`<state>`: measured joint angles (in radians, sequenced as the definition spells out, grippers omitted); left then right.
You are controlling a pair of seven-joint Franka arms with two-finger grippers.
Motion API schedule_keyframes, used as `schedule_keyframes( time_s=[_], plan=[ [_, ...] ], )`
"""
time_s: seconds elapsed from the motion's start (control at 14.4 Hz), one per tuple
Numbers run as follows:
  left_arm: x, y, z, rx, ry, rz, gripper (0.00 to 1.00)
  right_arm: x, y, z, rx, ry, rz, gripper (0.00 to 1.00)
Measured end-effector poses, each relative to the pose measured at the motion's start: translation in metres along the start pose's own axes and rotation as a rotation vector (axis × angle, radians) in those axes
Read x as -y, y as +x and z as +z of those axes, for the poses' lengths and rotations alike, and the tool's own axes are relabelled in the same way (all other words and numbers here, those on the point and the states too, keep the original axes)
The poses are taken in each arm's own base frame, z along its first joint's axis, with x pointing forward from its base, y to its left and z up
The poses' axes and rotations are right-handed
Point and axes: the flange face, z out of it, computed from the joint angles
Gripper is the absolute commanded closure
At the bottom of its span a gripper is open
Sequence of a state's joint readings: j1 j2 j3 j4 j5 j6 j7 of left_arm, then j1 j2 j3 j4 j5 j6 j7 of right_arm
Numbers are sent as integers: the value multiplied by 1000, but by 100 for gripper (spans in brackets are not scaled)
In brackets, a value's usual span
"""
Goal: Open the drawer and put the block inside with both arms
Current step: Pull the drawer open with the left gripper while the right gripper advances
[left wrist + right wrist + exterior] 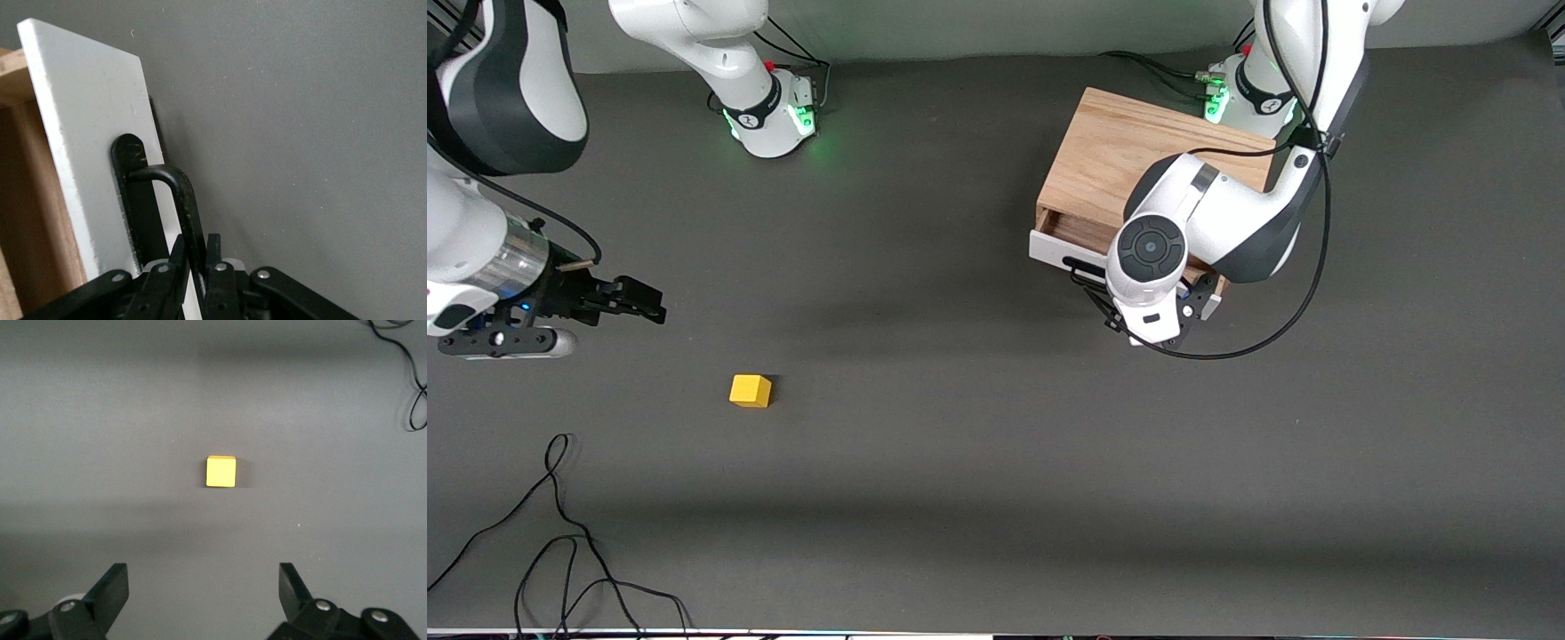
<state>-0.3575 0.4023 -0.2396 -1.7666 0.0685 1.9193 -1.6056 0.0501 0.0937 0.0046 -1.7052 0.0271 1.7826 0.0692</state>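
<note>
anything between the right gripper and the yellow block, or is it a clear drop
Nothing visible stands in the way. The right gripper hangs open over bare table, and the block sits alone there. The left gripper is shut on the drawer handle, well away toward the left arm's end.

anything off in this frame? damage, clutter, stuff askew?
Two small things. Loose black cables trail on the dark table at the right arm's end, nearer the front camera than the small yellow cube. The white drawer front shows chipped paint along its edge. The left hand grips the black bar handle; the right hand hangs open.
</note>
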Motion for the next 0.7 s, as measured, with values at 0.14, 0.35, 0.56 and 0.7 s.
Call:
schedule_keyframes(
  time_s=[0.14, 0.35, 0.56, 0.7],
  plan=[
    [-1, 0, 0, 1, -1, 0, 100, 3, 4, 6, -7, 0, -4, 0],
    [-3, 1, -2, 1, -6, -1, 100, 4, 7, 11, -10, 1, -6, 0],
    [-6, 2, -3, 3, -11, -5, 100, 4, 9, 12, -17, 1, -6, 0],
    [-11, 4, -5, 6, -19, -8, 100, 4, 9, 12, -16, 1, -6, 0]
  ],
)
